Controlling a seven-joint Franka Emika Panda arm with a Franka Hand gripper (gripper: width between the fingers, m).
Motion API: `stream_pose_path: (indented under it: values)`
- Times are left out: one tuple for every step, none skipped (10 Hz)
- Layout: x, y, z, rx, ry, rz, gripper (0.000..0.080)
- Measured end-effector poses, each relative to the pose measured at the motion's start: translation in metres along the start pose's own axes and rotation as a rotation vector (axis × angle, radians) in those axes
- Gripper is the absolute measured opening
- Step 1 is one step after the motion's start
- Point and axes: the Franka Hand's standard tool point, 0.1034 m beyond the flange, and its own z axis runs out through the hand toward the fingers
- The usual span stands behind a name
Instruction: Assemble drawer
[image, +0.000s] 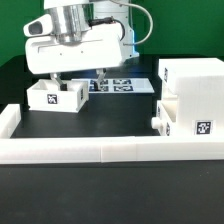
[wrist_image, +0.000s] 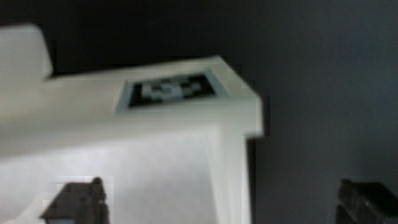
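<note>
One small white knobbed tray (image: 52, 97) sits loose on the black table at the exterior view's left, with a tag on its front. My gripper (image: 78, 75) hangs just above its far right corner, open and empty. In the wrist view the tray's tagged wall (wrist_image: 178, 92) fills the middle. One dark fingertip (wrist_image: 75, 203) shows over the white plastic and the other over the black table, and my gripper (wrist_image: 221, 205) straddles the tray's edge. The tall case (image: 190, 92) stands at the right, with the second tray's knob (image: 158, 122) sticking out low on its left side.
The marker board (image: 122, 84) lies flat behind the tray, between it and the case. The long low white border wall (image: 100, 150) runs along the front and turns up the left side. Black table shows between tray and case.
</note>
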Motion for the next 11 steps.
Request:
stream_pose_path:
  values:
    - [-0.0035,-0.0030,0.0040,-0.003,0.004,-0.008,0.0649]
    - [-0.0045,-0.0053,0.0064,-0.004,0.007,-0.015,0.0649]
    - [-0.0052,-0.0043,0.0074,-0.006,0.011,-0.015,0.0649]
    - [-0.0065,-0.0040,0.0081,-0.007,0.010,-0.016,0.0649]
    - [-0.0069,-0.0040,0.0085,-0.007,0.009,-0.019,0.0528]
    - [-0.0071,-0.0038,0.0088,-0.007,0.008,-0.022,0.0392]
    - [-0.0072,-0.0038,0.0088,-0.007,0.008,-0.025,0.0392]
    - [-0.0072,-0.0034,0.0088,-0.007,0.008,-0.029,0.0190]
    - [-0.0072,-0.0031,0.0088,-0.007,0.008,-0.030,0.0070]
    - [-0.0062,-0.0030,0.0081,-0.008,0.012,-0.030,0.0070]
    - [-0.0061,-0.0032,0.0080,-0.008,0.012,-0.031,0.0049]
